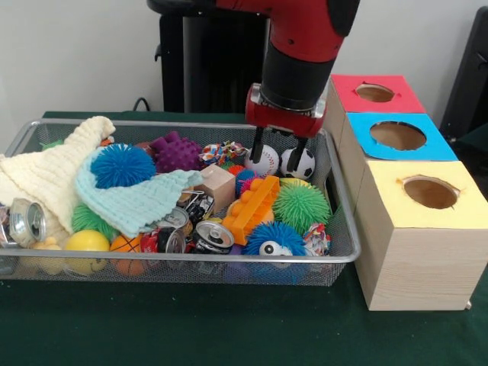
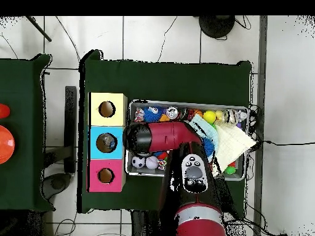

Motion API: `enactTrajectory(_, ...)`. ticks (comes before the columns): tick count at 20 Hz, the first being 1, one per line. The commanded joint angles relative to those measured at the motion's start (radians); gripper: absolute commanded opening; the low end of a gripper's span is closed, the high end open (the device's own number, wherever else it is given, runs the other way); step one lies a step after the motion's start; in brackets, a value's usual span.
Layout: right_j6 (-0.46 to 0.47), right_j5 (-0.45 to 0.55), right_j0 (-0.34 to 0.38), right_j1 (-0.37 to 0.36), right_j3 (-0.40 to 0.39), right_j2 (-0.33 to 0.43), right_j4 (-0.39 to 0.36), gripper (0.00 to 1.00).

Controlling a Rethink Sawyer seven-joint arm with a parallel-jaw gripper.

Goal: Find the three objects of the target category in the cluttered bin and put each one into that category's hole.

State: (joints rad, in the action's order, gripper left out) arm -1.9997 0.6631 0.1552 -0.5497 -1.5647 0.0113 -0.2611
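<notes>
Fingers (image 1: 260, 145) parted and empty, the gripper (image 1: 276, 151) hangs above the baseball (image 1: 267, 162); sorting apparently barely begun.

- No words, numbers or signs can be read in either view.
- The crushed silver drink cans (image 1: 204, 235) in the wire mesh bin (image 1: 335, 255) have print on them, but it is too small and blurry to read.
- The three wooden boxes with a red top (image 1: 381, 103), a blue top (image 1: 427, 145) and a yellow top (image 1: 415, 210) have no writing on them.
</notes>
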Motion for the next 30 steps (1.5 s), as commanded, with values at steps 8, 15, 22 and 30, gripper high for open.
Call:
enactTrajectory(8,-0.131,-0.167,-0.009,0.173,0.076,-0.053,-0.017,1.0)
enactTrajectory(15,-0.093,-0.156,0.001,0.177,0.074,-0.053,-0.01,1.0)
enactTrajectory(22,-0.043,-0.103,0.046,0.208,0.093,-0.007,0.016,1.0)
enactTrajectory(30,0.012,0.003,0.087,0.172,0.088,0.043,0.033,1.0)
